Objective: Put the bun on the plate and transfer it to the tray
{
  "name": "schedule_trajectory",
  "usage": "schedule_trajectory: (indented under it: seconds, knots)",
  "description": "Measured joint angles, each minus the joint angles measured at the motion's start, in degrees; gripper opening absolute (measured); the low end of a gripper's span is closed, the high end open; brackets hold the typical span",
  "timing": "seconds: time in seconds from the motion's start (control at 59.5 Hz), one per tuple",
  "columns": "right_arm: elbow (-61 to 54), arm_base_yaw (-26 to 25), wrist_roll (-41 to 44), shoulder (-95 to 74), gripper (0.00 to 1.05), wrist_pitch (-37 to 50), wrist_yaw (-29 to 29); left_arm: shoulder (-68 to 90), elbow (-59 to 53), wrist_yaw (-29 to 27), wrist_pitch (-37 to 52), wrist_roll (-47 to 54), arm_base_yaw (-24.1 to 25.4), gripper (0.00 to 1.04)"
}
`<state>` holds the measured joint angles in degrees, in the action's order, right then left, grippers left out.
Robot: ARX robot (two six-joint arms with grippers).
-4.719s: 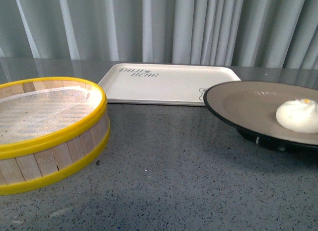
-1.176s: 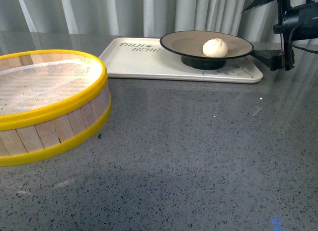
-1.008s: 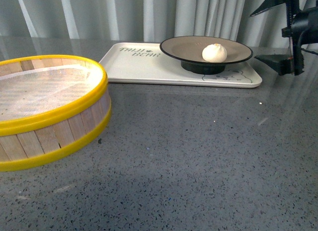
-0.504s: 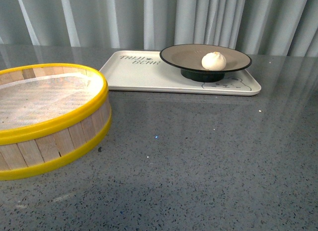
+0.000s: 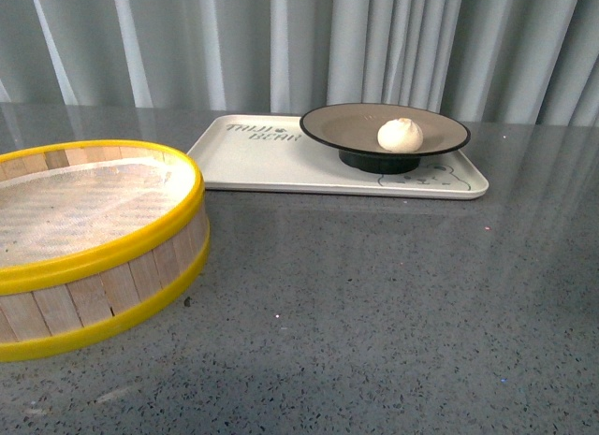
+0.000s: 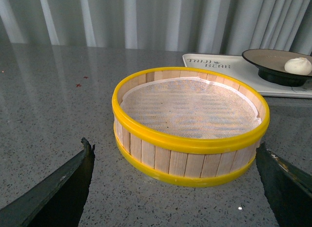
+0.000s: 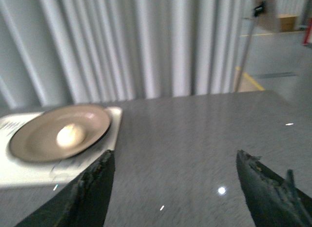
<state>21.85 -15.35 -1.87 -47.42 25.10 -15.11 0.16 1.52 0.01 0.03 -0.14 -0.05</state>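
The white bun (image 5: 400, 134) lies on the black-rimmed beige plate (image 5: 346, 128), and that plate stands on the right half of the cream tray (image 5: 271, 154) at the back of the table. Neither arm shows in the front view. In the left wrist view my left gripper (image 6: 175, 156) is open, its jaws wide apart on either side of the steamer basket, with the bun (image 6: 298, 66) and plate (image 6: 263, 58) far off. The right wrist view is blurred: my right gripper (image 7: 175, 158) is open and empty above bare table, with the bun (image 7: 70, 135), plate (image 7: 34, 139) and tray (image 7: 29, 173) off to one side.
A yellow-rimmed wooden steamer basket (image 5: 84, 239) with a white liner stands at the front left of the grey speckled table (image 5: 374, 295); it also fills the middle of the left wrist view, basket (image 6: 190, 124). Grey curtains (image 5: 281, 42) hang behind the table.
The plate with the bun went from close at the right onto the tray. My right gripper, seen beside the plate earlier, has drawn away out of the front view.
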Motion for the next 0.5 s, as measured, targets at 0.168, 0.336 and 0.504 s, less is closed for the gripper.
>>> schedule_trajectory:
  seconds: [0.168,0.336,0.504]
  knots:
    - [-9.44,4.04,1.25,8.81,0.19,0.44,4.37,0.02,0.00,-0.02,0.00,0.00,0.00,0.98]
    - [-12.94,6.88,1.62,13.22,0.02,-0.04,7.06,0.02,0.00,-0.02,0.00,0.00,0.00,0.98]
    - [-15.63,9.20,1.64,17.31,0.02,-1.60,9.42,0.02,0.00,-0.02,0.00,0.00,0.00,0.98]
